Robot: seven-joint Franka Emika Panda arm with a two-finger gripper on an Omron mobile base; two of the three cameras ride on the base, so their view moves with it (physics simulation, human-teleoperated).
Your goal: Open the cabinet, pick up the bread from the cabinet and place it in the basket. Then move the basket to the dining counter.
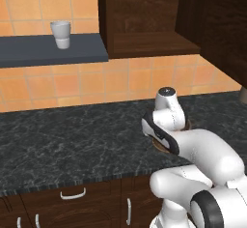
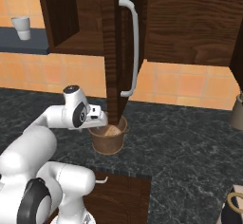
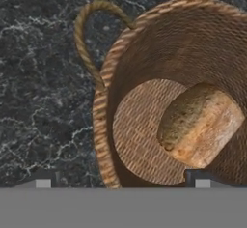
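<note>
bread [image 3: 200,125] lies in the basket [image 3: 103,125], frame right; spread end effector [image 3: 123,183] straddles its rim and could tip it.

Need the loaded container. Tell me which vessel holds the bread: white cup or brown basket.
The brown woven basket on the black counter, under the hand; bread lies inside. The white cup sits on the shelf.

bread [image 3: 200,125] inside basket [image 3: 103,121]

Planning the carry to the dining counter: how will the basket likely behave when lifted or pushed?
The basket looks woven and thin-walled, so probably light with slight give. It narrows toward its base, so a high push may tip it. The bread lies loose inside and may shift.
</note>
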